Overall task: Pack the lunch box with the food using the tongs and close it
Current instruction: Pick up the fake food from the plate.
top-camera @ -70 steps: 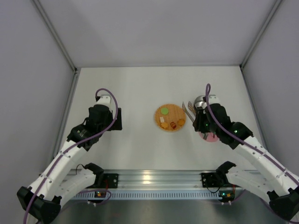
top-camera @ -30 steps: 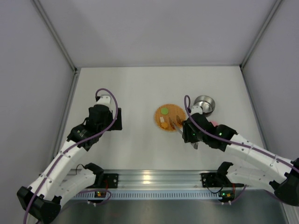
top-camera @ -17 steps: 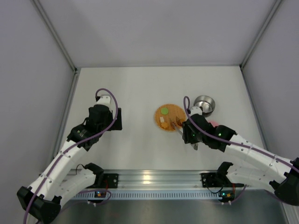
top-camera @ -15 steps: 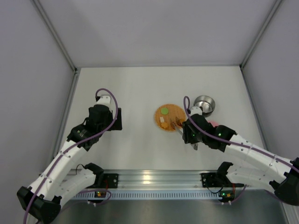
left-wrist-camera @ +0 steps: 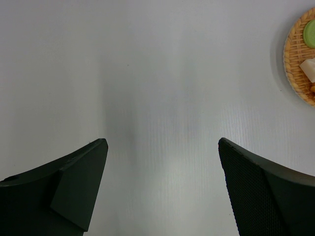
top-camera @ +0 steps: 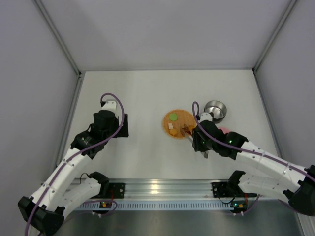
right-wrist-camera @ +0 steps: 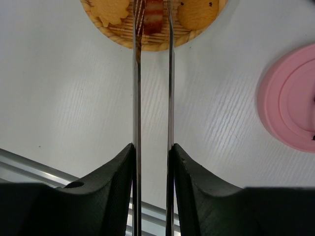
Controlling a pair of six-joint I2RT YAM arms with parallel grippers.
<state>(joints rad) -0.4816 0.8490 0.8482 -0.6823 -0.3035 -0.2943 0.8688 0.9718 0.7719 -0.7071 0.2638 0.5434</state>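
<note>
tongs (right-wrist-camera: 170,73): long, thin, silver metal; top centre of right wrist view, tips either side of red-brown food piece (right-wrist-camera: 153,14) on flat orange woven plate (right-wrist-camera: 152,46)
right gripper (right-wrist-camera: 152,147): pinching tongs
left gripper (left-wrist-camera: 160,143): spread wide

Bright, even light — soft shadows

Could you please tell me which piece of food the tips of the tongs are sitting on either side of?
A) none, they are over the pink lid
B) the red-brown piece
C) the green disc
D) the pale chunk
B: in the right wrist view the two arms of the tongs reach onto the orange woven plate, and their tips flank the red-brown piece.
</note>
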